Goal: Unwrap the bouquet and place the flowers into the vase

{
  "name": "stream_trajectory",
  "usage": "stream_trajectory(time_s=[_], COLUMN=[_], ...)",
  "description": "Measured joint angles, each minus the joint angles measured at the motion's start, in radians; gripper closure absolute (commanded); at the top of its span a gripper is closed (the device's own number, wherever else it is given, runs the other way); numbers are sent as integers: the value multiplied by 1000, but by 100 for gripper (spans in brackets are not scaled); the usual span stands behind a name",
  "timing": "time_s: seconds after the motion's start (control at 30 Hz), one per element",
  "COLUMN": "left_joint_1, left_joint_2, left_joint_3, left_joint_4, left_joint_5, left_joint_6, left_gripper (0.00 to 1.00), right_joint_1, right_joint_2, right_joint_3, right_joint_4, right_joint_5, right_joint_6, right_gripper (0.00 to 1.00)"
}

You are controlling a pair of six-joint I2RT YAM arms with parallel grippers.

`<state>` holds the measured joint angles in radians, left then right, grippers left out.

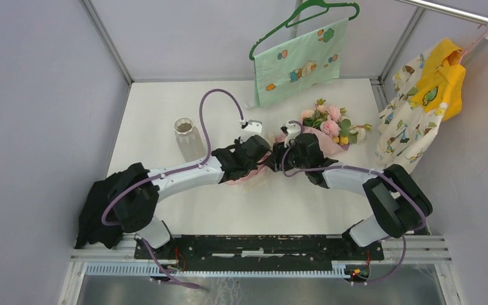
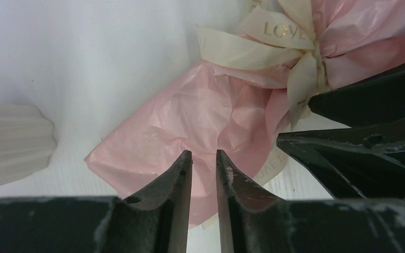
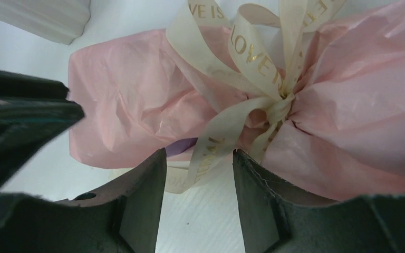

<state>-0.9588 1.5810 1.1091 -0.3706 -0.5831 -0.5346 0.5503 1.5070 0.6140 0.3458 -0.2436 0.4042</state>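
The bouquet [image 1: 328, 145] lies across the middle of the table [image 1: 165, 114], with the flowers [image 1: 329, 121] toward 2 o'clock and the wrapped tail toward 8 o'clock. The vase [image 1: 189, 141] stands apart from it at 9 o'clock. Both grippers meet over the tied waist. The left gripper [image 2: 204, 161] hangs above the pink paper [image 2: 190, 116]. Its fingers are drawn close with a thin gap and nothing is caught between them. The right gripper [image 3: 199, 161] is spread wider, at 6 o'clock of the bow [image 3: 282, 97]. One ribbon tail [image 3: 211, 145] runs down into the gap between its fingers, but neither finger presses on it. The ribbon is still knotted and the paper is still closed.
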Motion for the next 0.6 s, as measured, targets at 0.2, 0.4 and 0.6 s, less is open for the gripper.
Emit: stream_trajectory(time_s=[0.2, 0.4, 0.6], left_joint_1=[0, 8, 42], left_joint_2=[71, 83, 119], left_joint_3=[-3, -10, -44], left_joint_4=[26, 54, 96], left_joint_5=[-8, -23, -19], left_joint_6=[-14, -24, -37], left_gripper=[75, 77, 81], right_joint_1=[4, 4, 4], right_joint_2=[76, 114, 49], right_joint_3=[56, 76, 78], right_joint_4=[5, 0, -47], right_joint_5=[-10, -9, 11], right_joint_6=[-1, -3, -8], right_gripper=[64, 97, 100])
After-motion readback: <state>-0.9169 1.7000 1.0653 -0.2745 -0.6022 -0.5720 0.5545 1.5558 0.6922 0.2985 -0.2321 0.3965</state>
